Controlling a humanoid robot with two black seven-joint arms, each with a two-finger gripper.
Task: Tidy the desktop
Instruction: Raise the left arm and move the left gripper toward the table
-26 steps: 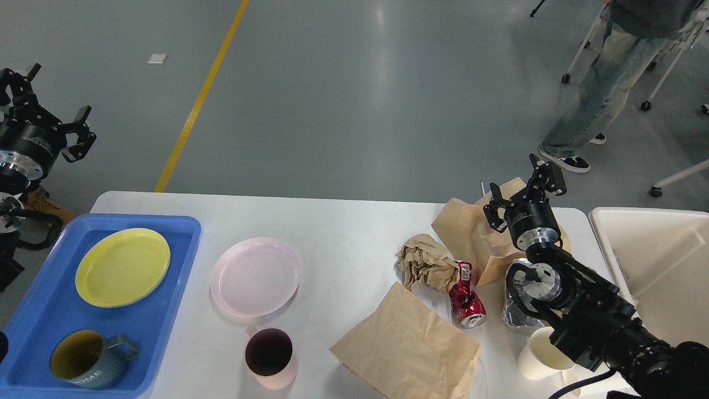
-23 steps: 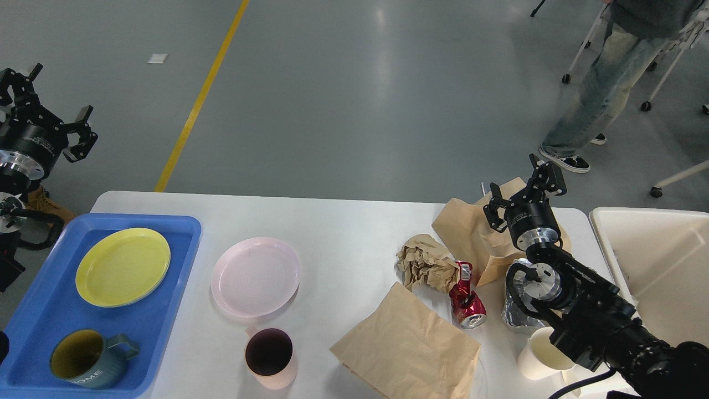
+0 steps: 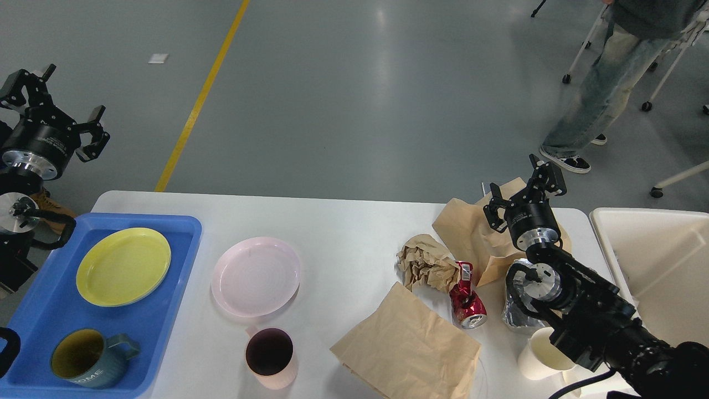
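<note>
The worktop (image 3: 343,221) spans the lower part of the view, with the floor beyond its far edge. At its left end a blue tray (image 3: 39,310) holds a yellow plate (image 3: 123,266) and, nearer to me, a grey-blue mug (image 3: 88,359) standing upright with nothing visible inside. Just right of the tray, a pink plate (image 3: 256,276) lies directly on the worktop, and a pink cup (image 3: 270,357) stands upright near it, its interior dark. Toward the right lie a flat paper bag (image 3: 407,343), a crumpled paper ball (image 3: 425,261), a crushed red can (image 3: 466,299) touching that ball, a second paper bag (image 3: 471,233), crumpled foil (image 3: 512,316) and a white paper cup (image 3: 540,354). A cream bin (image 3: 659,260) stands at the right end. My left tool (image 3: 55,108) hovers beyond the tray over the floor, fingers apart. My right tool (image 3: 523,191) hangs above the second paper bag, fingers apart, gripping nothing.
</note>
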